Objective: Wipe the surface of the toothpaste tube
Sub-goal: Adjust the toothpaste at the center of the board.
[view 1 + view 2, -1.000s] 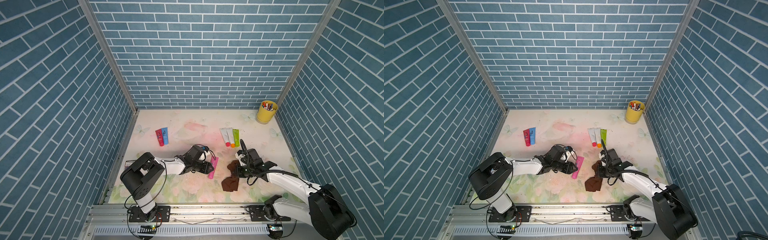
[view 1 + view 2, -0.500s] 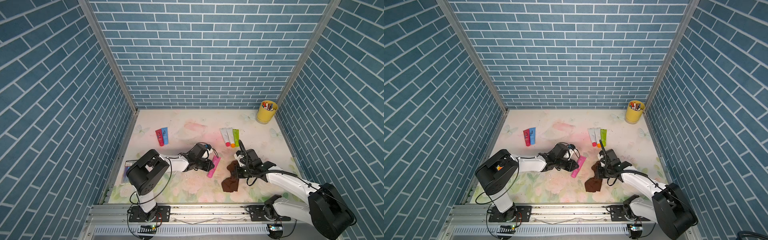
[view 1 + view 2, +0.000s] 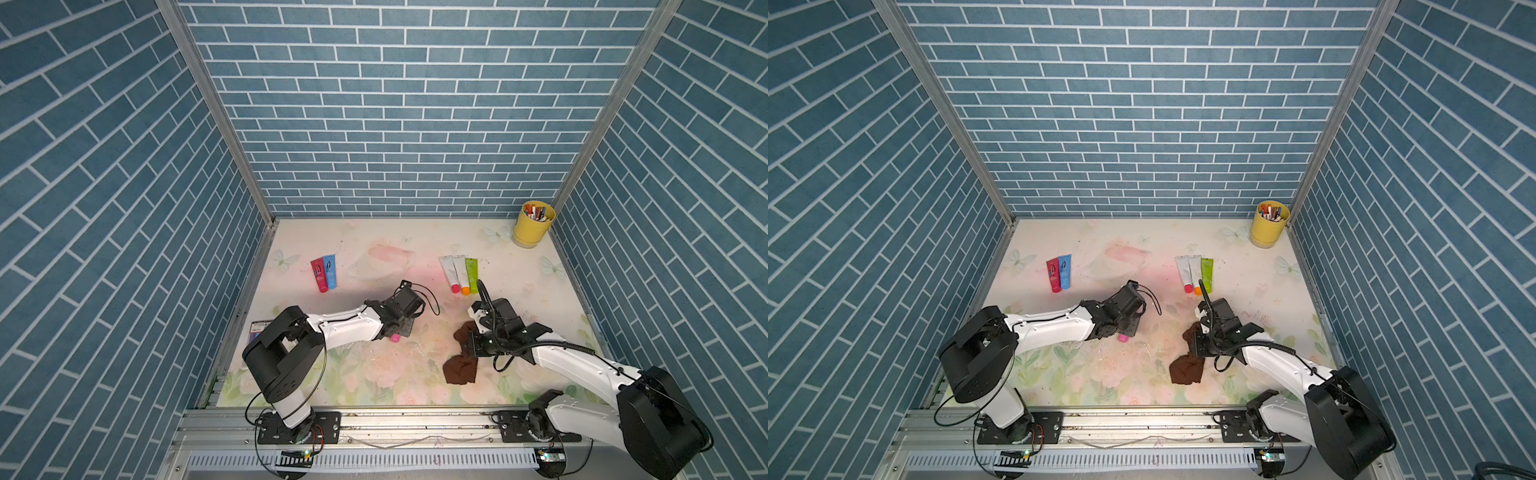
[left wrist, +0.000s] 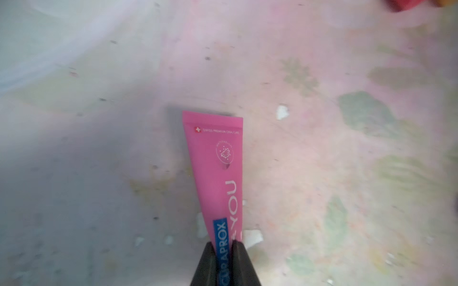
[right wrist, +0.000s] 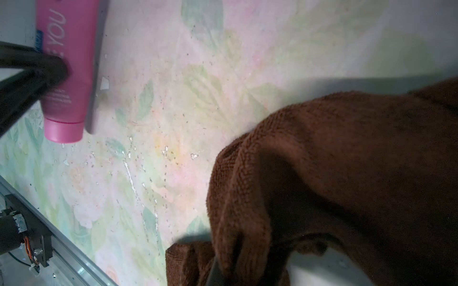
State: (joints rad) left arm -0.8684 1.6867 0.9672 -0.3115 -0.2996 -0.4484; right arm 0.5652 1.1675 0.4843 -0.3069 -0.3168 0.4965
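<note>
Left wrist view: the left gripper (image 4: 223, 245) is clamped tight on the pink toothpaste tube (image 4: 215, 168). Its two black fingers (image 4: 205, 262) pinch the tube across the blue label strip, on the half nearer the cap. The flat crimped end points away from the camera over the floral mat (image 4: 322, 173). Whether the tube lies on the mat or is held just clear of it, I cannot tell. In both top views only the cap end of the tube (image 3: 395, 338) (image 3: 1122, 337) shows, poking out from under the gripper near the middle of the mat. To the right, well apart from the tube, the right gripper (image 3: 473, 349) is closed on a fold of the brown cloth (image 3: 459, 370). The upper part of the cloth is bunched at the jaws, and the rest trails down onto the mat toward the front rail. In the right wrist view the cloth (image 5: 347, 173) drapes over the fingers and hides most of them. White flecks and dark specks are scattered on the mat between cloth and tube. Farther back, a red tube (image 3: 319, 274) and a blue tube (image 3: 330, 272) lie side by side on the left. Three more tubes (image 3: 460, 274) lie in a row on the right. A yellow cup (image 3: 532, 228) of pens stands in the far right corner, against the blue brick walls (image 3: 395, 124).
</note>
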